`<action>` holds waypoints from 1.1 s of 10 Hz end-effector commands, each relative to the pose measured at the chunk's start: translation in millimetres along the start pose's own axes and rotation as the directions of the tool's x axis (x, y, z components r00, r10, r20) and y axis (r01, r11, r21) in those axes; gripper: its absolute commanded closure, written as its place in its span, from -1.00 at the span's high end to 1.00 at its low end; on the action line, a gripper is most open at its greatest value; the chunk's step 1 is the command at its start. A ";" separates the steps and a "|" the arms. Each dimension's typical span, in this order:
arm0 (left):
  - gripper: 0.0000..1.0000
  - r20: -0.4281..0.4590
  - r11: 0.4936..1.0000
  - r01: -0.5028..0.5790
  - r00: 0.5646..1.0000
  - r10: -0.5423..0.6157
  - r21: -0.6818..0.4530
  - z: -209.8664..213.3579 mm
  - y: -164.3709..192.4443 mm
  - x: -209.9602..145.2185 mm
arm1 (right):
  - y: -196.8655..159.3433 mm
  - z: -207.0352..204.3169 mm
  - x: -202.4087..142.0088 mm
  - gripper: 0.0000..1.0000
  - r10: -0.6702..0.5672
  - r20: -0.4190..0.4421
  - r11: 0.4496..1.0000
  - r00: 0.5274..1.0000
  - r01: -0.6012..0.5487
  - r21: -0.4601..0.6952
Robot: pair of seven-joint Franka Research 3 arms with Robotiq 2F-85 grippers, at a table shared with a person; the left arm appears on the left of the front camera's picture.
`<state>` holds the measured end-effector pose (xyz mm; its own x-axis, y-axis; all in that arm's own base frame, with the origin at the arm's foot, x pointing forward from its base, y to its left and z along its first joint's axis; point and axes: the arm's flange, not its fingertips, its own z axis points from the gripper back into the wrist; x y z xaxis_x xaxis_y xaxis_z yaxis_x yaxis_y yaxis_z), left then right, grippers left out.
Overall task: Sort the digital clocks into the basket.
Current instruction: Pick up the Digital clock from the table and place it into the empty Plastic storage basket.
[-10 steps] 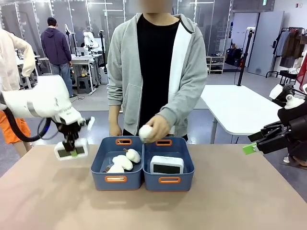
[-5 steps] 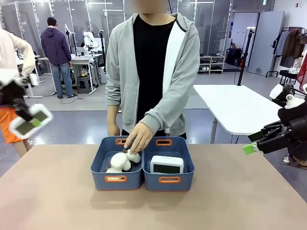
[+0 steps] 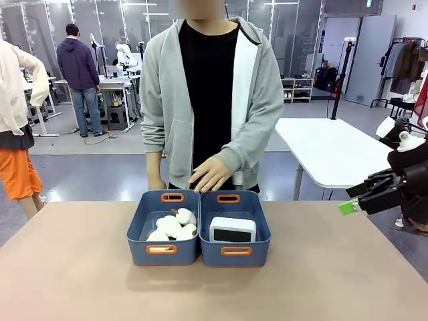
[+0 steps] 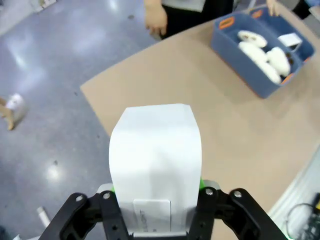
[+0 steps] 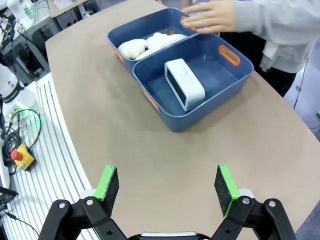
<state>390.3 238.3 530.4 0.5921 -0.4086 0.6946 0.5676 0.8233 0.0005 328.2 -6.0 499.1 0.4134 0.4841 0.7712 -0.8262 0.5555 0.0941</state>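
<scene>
Brown table [image 3: 67,281] across the foreground. At its far edge, person [image 3: 167,100] in a grey hoodie, one hand [image 3: 210,175] held palm-down with fingers loosely spread, just above the far rims of two blue bins set side by side and touching.

In from the right, raised beside the table's edge: right gripper [image 5: 167,182], tilted down toward the bins, green pads spread wide, nothing between them.

High over the table's left end, looking down: left gripper [image 4: 156,187], pinched on one digital clock [image 4: 155,150], white body rising between the pads, well apart from the bins.

Two clocks counted. The second clock [image 3: 233,230] lying inside the basket [image 3: 264,231] on the robot's right, dark display toward the robot.

Heap of white plush sheep [image 3: 172,226] in the twin bin [image 3: 134,234]; number hard to tell.
</scene>
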 end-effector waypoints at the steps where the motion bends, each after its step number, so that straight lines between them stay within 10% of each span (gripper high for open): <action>1: -1.00 0.047 0.996 0.085 0.995 -0.086 0.039 -14.6 -25.1 12.9 | -0.1 -0.8 -0.3 0.95 0.003 -0.003 1.000 1.000 -0.003 -0.002; 3: -1.00 0.061 0.948 0.316 0.946 -0.318 0.042 -22.7 -68.7 52.5 | -0.1 -0.8 -0.3 0.95 0.003 -0.003 1.000 1.000 -0.003 -0.002; 7: -1.00 0.214 0.573 0.805 0.539 -0.815 0.153 -47.9 -205.5 155.7 | -0.1 -0.8 -0.3 0.95 0.003 -0.003 1.000 1.000 -0.003 -0.002; 8: -1.00 0.087 0.520 0.849 0.513 -0.854 0.100 -78.2 -230.4 188.0 | -0.1 -0.8 -0.3 0.95 0.003 -0.003 1.000 1.000 -0.003 -0.002; 11: -1.00 0.127 0.307 0.951 0.309 -0.943 -0.029 -146.5 -320.9 250.8 | -0.1 -0.8 -0.3 0.95 0.003 -0.003 1.000 1.000 -0.003 -0.002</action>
<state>413.5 -175.2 592.2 -0.4055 -0.8407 0.3588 0.7770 -0.1102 0.6198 328.2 -5.7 499.3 0.4125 0.4847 0.7713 -0.8266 0.5550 0.0933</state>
